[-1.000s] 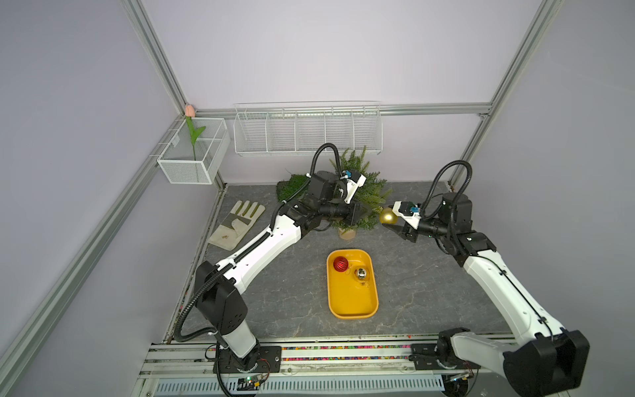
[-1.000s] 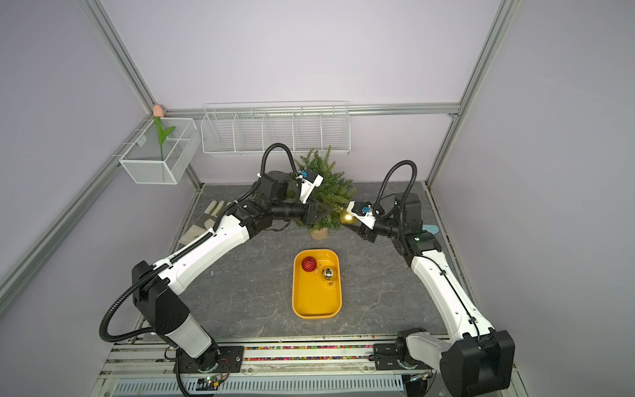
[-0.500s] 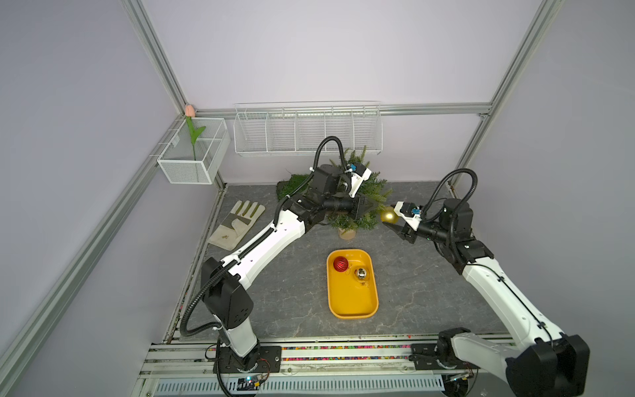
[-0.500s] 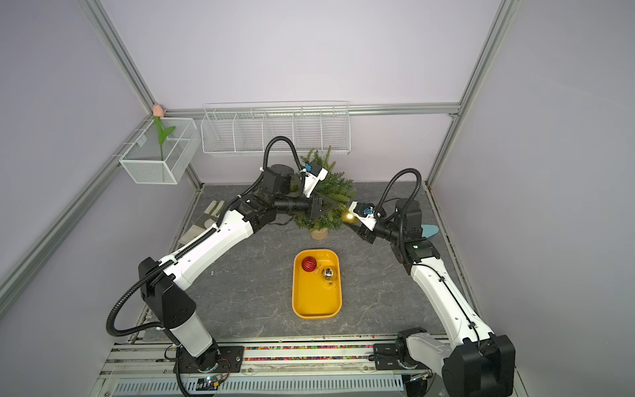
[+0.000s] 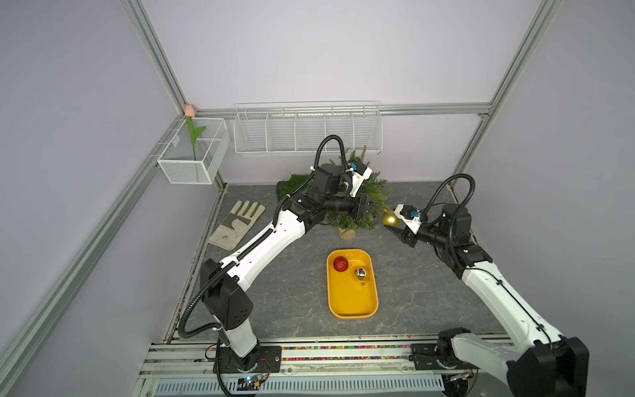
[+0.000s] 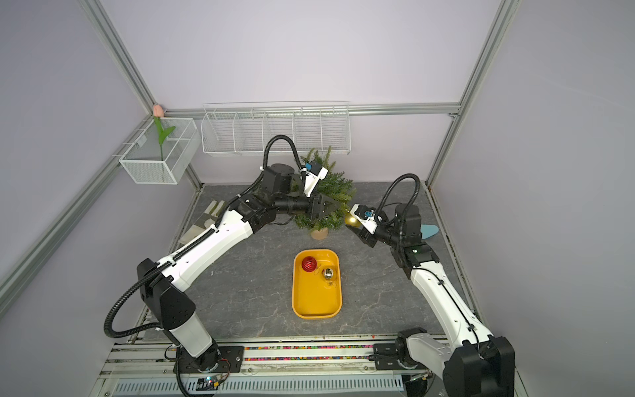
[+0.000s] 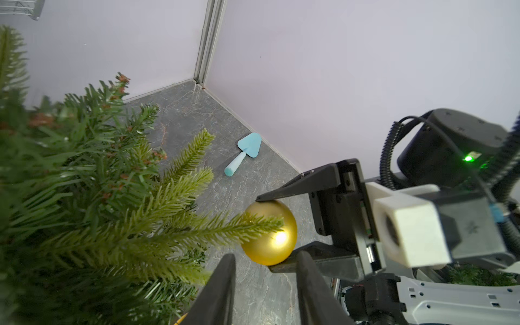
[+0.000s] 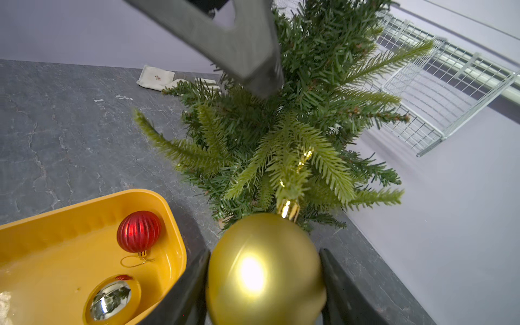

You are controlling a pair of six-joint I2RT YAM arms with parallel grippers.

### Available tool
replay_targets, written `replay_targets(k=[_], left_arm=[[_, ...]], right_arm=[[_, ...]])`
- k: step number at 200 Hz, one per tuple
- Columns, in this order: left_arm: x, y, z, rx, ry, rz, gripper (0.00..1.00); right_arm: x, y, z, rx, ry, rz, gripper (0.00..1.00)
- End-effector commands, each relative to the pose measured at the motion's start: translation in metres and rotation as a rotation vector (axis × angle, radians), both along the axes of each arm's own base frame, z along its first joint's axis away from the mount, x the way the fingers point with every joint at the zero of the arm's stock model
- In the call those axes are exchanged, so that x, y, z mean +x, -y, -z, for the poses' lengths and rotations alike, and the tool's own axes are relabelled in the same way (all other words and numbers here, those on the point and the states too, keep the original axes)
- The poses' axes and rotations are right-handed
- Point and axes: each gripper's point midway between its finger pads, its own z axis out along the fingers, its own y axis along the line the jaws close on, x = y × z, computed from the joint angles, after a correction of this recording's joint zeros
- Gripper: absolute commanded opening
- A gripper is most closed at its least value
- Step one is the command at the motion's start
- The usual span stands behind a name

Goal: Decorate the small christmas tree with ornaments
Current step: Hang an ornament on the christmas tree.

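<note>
The small christmas tree [image 5: 376,192] [image 6: 335,192] stands at the back of the table on a tan base. My right gripper [image 5: 393,222] [image 8: 264,253] is shut on the matte gold ornament [image 5: 390,219] [image 7: 270,233] at the tree's right side. The ornament's gold string [image 8: 305,157] lies along a light-green branch tip. My left gripper [image 5: 369,206] [image 7: 264,257] reaches across the front of the tree. It is open and empty, just short of the gold ball. The red ornament [image 5: 341,264] [image 8: 138,231] and the mirror-like one [image 5: 360,273] [image 8: 110,299] lie in the yellow tray [image 5: 352,306].
A work glove [image 5: 237,223] lies at the left. A patch of fake grass [image 5: 292,182] sits behind the left arm. A blue trowel [image 7: 244,153] [image 6: 429,231] lies by the right wall. A wire basket [image 5: 305,130] and a mesh box holding a tulip [image 5: 192,154] hang on the walls.
My left gripper has gone from shut to open and edged right across the tree towards the gold ornament. The right gripper still holds the ornament in nearly the same place.
</note>
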Motion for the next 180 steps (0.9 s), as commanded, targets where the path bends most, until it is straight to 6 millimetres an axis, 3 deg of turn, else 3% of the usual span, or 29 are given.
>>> replay_targets(k=[1, 24, 50, 125, 157, 180], left_arm=[[-0.003, -0.007, -0.021, -0.036, 0.050, -0.022, 0.39], [-0.004, -0.009, -0.024, -0.050, 0.052, -0.025, 0.40], [-0.006, -0.011, -0.028, -0.060, 0.058, -0.032, 0.41], [-0.010, -0.043, -0.040, -0.056, 0.133, -0.141, 0.45], [-0.019, -0.066, -0.037, -0.043, 0.144, -0.203, 0.46], [-0.029, -0.077, -0.017, 0.038, 0.150, -0.235, 0.44]], right_arm=[[-0.004, 0.001, -0.001, 0.019, -0.006, 0.002, 0.61], [-0.005, -0.001, -0.006, 0.040, -0.010, -0.009, 0.79], [-0.008, -0.001, -0.013, 0.059, -0.003, -0.009, 0.89], [-0.034, -0.003, -0.031, 0.126, -0.069, 0.041, 0.88], [-0.060, -0.012, -0.021, 0.140, -0.179, 0.041, 0.86], [-0.077, -0.022, -0.006, 0.116, -0.262, 0.057, 0.83]])
